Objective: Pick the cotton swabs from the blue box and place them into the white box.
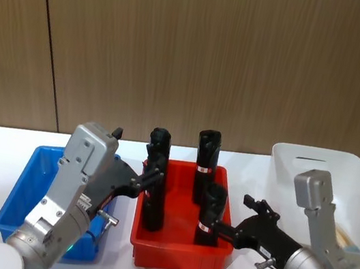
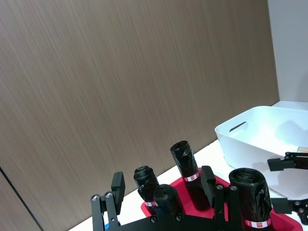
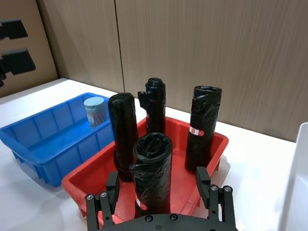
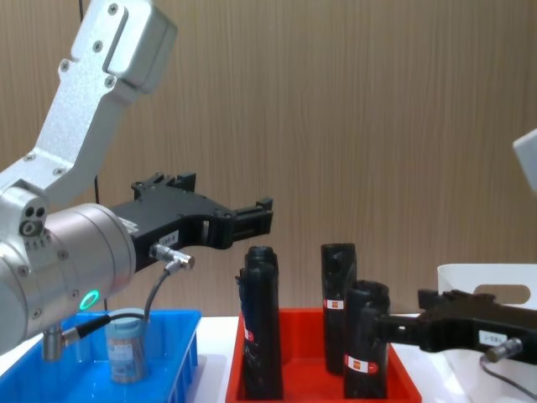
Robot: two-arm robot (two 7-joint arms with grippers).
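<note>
Wood-panelled backdrop, left tool (image 4: 252,220) raised, right tool (image 4: 403,326) low, both apparently agape, empty.

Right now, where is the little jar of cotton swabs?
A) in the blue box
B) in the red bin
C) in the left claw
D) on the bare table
A: the cotton swab jar stands upright inside the blue box, beside the red bin of black rolls.
</note>
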